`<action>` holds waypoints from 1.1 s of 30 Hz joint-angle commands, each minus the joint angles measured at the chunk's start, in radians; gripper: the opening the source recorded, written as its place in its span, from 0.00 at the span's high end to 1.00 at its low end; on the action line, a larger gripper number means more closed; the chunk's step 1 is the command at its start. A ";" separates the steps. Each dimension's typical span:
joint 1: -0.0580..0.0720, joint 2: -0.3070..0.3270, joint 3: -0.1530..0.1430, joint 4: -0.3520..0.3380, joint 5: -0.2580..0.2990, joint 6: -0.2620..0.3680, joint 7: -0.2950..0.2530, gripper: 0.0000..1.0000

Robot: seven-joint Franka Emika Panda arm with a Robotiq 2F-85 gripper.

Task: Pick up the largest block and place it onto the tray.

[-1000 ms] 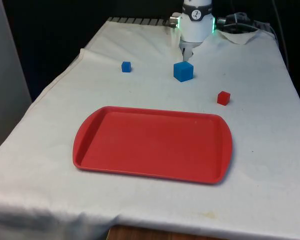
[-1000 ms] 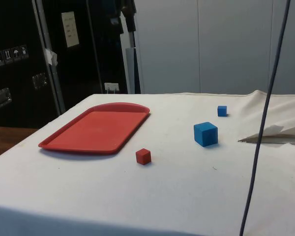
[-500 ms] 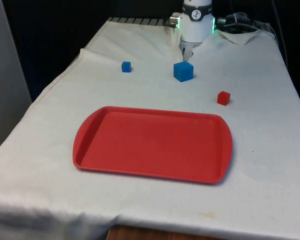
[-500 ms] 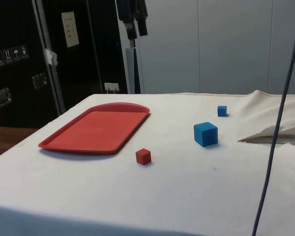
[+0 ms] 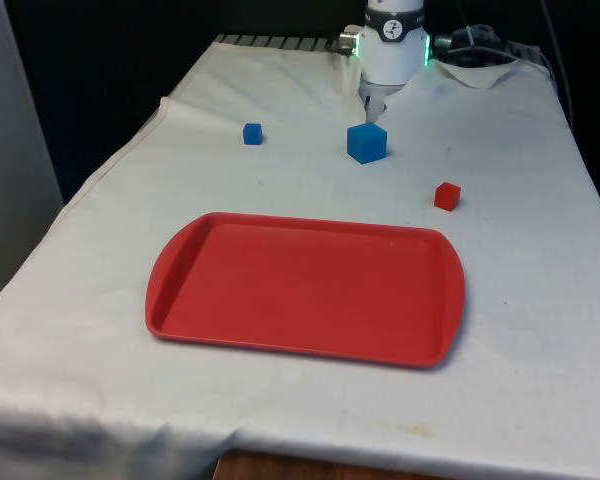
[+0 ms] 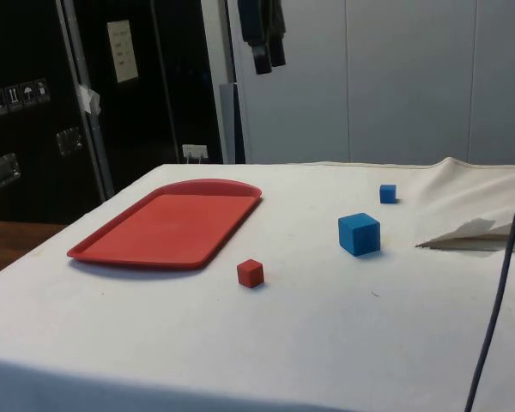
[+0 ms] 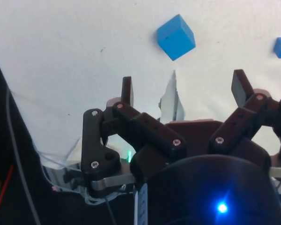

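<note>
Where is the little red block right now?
The little red block sits on the white cloth toward the front view's right, just beyond the red tray's far right corner, nearer the camera than the big blue block.

The largest block (image 5: 366,142) (image 6: 359,234) (image 7: 176,37), a plain blue cube, is seen resting flat on the table (image 5: 540,250), with one corner turned toward the tray. It lies beyond the tray's far long edge, well apart from it. The tray (image 5: 305,288) (image 6: 167,222), red, shallow and round-cornered, is laid flat on the table with nothing on it.
</note>
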 commanded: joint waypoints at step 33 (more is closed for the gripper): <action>-0.069 -0.215 -0.033 -0.380 -0.148 0.263 0.022 0.00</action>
